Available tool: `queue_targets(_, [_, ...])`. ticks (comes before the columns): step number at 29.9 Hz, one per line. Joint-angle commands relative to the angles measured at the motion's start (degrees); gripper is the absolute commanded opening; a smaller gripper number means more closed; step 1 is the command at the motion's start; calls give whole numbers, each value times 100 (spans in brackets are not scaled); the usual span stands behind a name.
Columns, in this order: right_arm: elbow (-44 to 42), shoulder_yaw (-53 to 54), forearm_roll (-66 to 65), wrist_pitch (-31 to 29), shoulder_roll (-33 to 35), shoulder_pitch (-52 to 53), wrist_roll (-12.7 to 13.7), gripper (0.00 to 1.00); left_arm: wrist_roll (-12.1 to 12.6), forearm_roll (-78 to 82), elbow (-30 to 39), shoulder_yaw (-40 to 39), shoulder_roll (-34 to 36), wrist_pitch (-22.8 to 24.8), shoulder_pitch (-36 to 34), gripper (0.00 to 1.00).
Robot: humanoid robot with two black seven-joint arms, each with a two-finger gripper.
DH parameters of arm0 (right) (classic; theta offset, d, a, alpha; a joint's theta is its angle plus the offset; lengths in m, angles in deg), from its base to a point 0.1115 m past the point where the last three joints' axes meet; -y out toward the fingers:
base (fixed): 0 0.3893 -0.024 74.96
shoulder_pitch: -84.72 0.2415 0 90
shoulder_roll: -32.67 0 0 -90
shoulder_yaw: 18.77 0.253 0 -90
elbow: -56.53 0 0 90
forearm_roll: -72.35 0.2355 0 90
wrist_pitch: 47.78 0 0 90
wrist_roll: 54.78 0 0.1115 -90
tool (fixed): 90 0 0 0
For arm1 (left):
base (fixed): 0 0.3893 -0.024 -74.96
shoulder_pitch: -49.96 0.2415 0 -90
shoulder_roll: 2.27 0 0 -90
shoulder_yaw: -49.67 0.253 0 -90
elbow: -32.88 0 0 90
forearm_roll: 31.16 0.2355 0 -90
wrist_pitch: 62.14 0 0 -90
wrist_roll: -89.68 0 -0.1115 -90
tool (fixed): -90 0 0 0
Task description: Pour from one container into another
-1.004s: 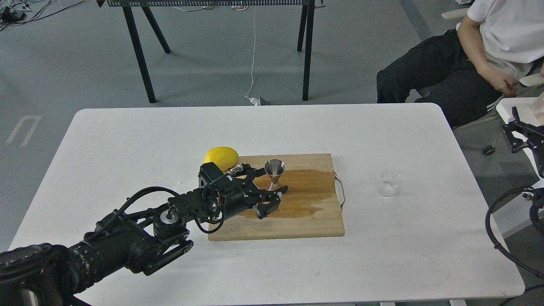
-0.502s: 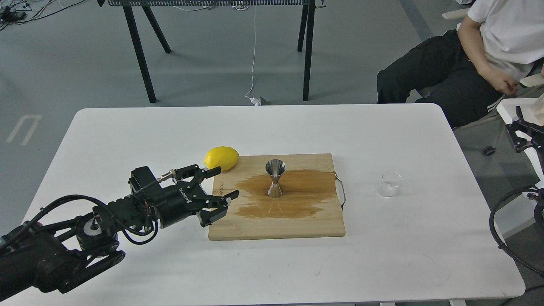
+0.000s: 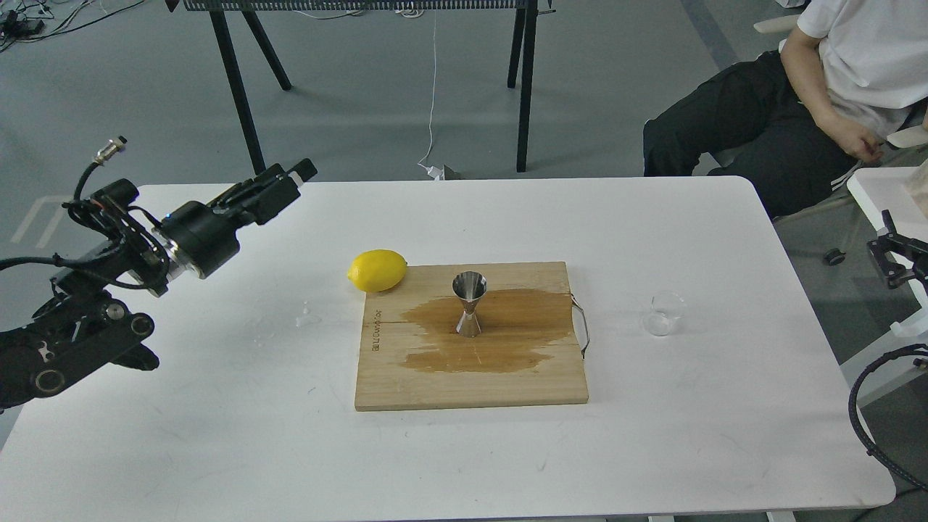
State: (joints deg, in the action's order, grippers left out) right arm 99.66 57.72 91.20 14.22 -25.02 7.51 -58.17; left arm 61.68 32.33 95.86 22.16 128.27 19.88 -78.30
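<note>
The right gripper (image 3: 888, 254), grip state unclear, should take the cup (image 3: 663, 314) near the table's (image 3: 217, 435) right edge low, keeping it level toward the jigger (image 3: 469, 304); the left gripper (image 3: 279, 190) looks closed, empty.

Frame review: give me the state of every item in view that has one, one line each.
Jigger: upright on the board, untouched.
Clear cup: upright on the table, right of the board, unheld.
Cutting board: flat, wet stain across its middle.
Lemon: whole, lying at the board's far left corner.
Left end effector: raised, holding nothing, opening unclear.
Right end effector: partly in view at the right edge.
</note>
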Motion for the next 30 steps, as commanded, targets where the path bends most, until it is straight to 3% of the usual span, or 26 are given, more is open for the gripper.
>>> queue_targets(1, [502, -11, 670, 0, 39, -636, 522, 100, 0, -1582, -268, -543, -37, 806, -75, 100])
queue_targets(4, [907, -11, 1085, 0, 13, -1015, 875, 100, 0, -2550, -567, -790, -194, 1298, -119, 100])
queue_targets(9, [1618, -29, 1138, 0, -145, -1568, 893, 100, 22, -4201, -1138, -1097, -511, 1923, -278, 100])
queue_targets(13, [2287, -20, 1156, 0, -435, -1824, 893, 100, 583, -5512, -1394, -1361, -564, 2301, -330, 100])
queue_targets(16, [2560, -20, 1147, 311, -610, -1929, 884, 100, 822, -6111, -1403, -1397, -643, 2337, -348, 100])
queue_targets(22, [2587, -20, 1121, 1621, -1217, -1877, 884, 100, 822, -6279, -1456, -1397, -661, 2311, -436, 100])
queue_targets(27, [2569, -38, 1068, 1912, -1367, -1868, 867, 100, 796, -6288, -1465, -1397, -661, 2319, -436, 100])
queue_targets(30, [2578, -221, 1051, 2411, -1358, -1772, 849, 100, 787, -6288, -1465, -1397, -661, 2337, -436, 100])
